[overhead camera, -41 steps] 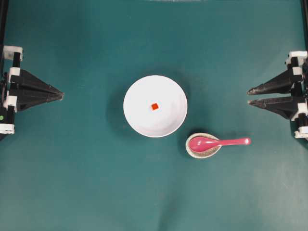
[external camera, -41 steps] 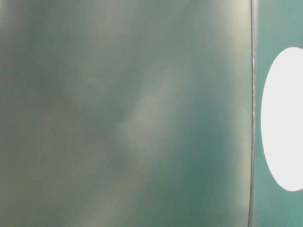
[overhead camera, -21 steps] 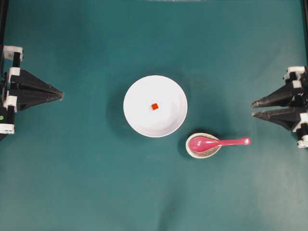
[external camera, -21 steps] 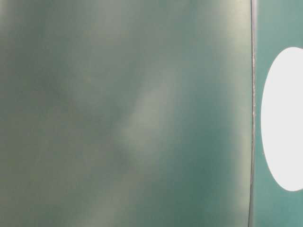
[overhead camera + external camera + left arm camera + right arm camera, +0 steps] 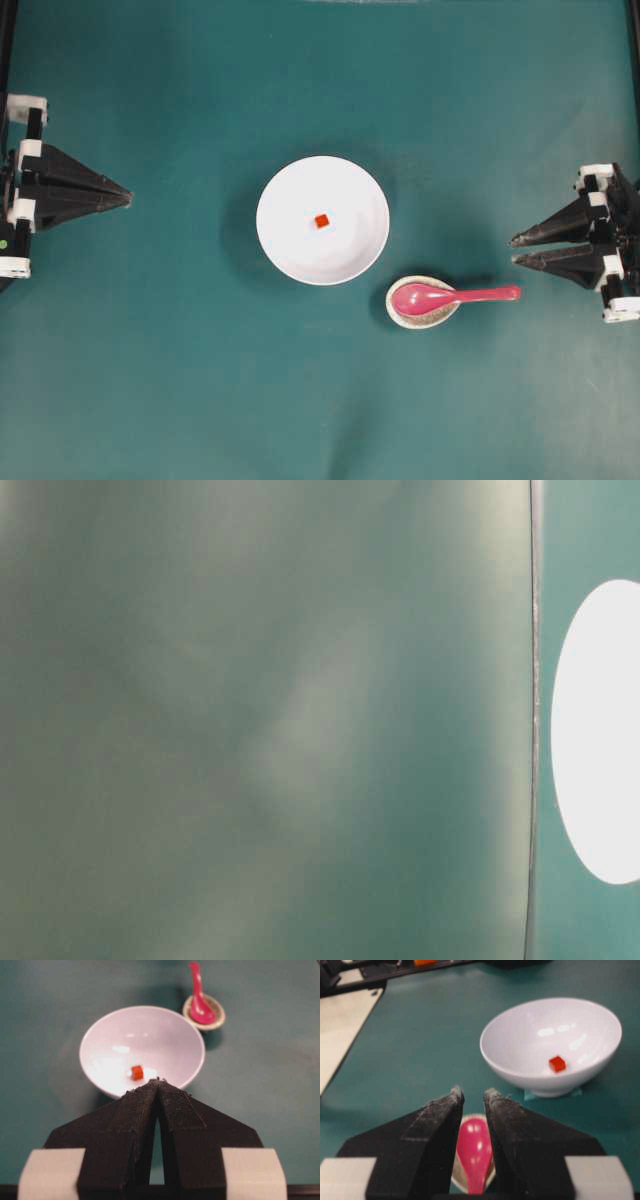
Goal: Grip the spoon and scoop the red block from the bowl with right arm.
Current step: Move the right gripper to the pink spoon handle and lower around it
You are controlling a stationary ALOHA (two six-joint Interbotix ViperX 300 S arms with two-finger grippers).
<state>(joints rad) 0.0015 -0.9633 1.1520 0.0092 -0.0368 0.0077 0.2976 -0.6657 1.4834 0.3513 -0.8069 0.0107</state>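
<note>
- Resting across a small speckled dish (image 5: 400, 312), the spoon (image 5: 450, 296) lies with its scoop in the dish and its handle jutting toward the right side of the table (image 5: 200, 400); a push on the handle end could lever the scoop up or skate the dish aside.
- Risk, grip: the handle looks glossy and narrow, so a close taken off-centre may squirt it out of the tips or twist the spoon about its long axis.
- Risk, approach: coming down too near the scoop could trap the dish rim between the tips along with the spoon.
- Risk, scoop: the red block (image 5: 321, 221) is tiny and sits near the middle of the bowl (image 5: 322, 165); a steep spoon edge may chase it around the wall rather than get under it, and a hard push may slide the bowl itself.
- Right pincer (image 5: 514, 250): tips spread with a clear gap, holding nothing, touching nothing; it sits near the spoon's handle end but apart from it. The wrist view shows the spoon's scoop framed between the two tips.
- Left pincer (image 5: 129, 199): tips pressed together, nothing between them, parked at the left edge well apart from the bowl.
- Table-level view: blurred, giving only a bright white oval.
</note>
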